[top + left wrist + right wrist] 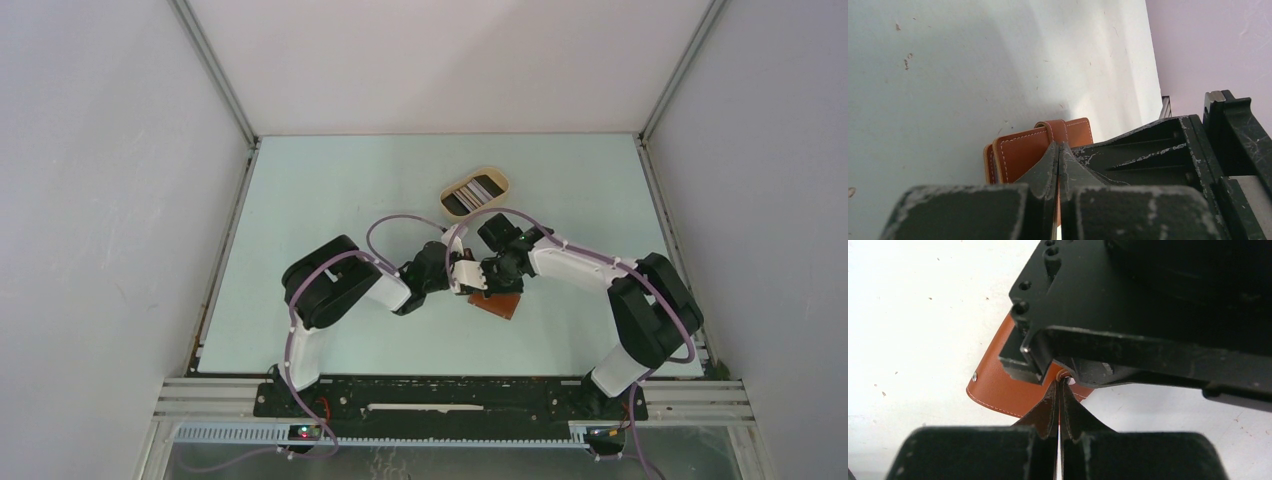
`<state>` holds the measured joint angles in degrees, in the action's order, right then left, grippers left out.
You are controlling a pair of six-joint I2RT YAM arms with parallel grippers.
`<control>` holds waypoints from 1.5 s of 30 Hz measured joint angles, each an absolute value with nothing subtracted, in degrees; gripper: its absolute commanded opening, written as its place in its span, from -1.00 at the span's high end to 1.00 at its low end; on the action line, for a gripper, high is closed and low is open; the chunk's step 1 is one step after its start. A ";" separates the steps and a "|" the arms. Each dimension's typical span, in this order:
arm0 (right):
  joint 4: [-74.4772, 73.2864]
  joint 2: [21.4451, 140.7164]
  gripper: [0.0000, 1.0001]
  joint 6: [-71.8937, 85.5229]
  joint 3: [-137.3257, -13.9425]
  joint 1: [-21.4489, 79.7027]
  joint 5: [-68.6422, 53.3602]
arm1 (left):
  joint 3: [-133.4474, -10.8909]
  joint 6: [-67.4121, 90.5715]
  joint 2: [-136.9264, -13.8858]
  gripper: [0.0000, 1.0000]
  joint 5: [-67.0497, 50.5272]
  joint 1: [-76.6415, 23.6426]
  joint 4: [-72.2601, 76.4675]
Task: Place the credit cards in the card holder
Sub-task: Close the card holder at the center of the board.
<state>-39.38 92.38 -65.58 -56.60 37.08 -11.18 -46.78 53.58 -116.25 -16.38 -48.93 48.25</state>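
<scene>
The card holder [499,305] lay folded on the surface [330,180], about midway across it and nearer my bases than the far wall; its strap ran over the cover, and none of the tan inside showed. The cards [470,195] sat well apart from it, stacked in the beige oval tray [502,180] farther back; none was in the holder.

My right claw [1060,382] had its fingers pressed together with the tips right at the metal snap of the closing tab; it looked like a pinch on that tab, though I could not tell for sure. My left claw [1058,146] was also pressed together, its tips against the strap on top of the holder; whether it held any leather I could not tell.

I judged the step to be opening the holder, with the loading not yet begun; the next move called for freeing the tab, spreading the cover flat, and keeping one claw on it so the other could fetch a card from the tray.

Both arms reached inward from either side, elbows bent outward, wrists pitched down; the claws met almost tip to tip over the holder.
</scene>
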 measured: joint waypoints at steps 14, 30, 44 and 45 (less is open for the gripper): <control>-40.07 92.66 0.79 -65.89 -57.08 37.23 -11.07 | -46.78 54.06 -116.07 1.00 -15.57 -49.15 47.77; -41.19 91.20 0.34 -66.63 -56.55 34.61 -15.18 | -46.78 54.35 -115.81 1.00 -14.22 -49.39 47.16; -43.70 87.39 0.25 -67.92 -56.25 31.09 -20.34 | -46.76 55.11 -115.81 1.00 -13.87 -49.39 47.00; -43.68 86.89 0.31 -67.85 -56.21 30.41 -21.12 | -46.76 55.11 -115.81 1.00 -13.87 -49.39 47.00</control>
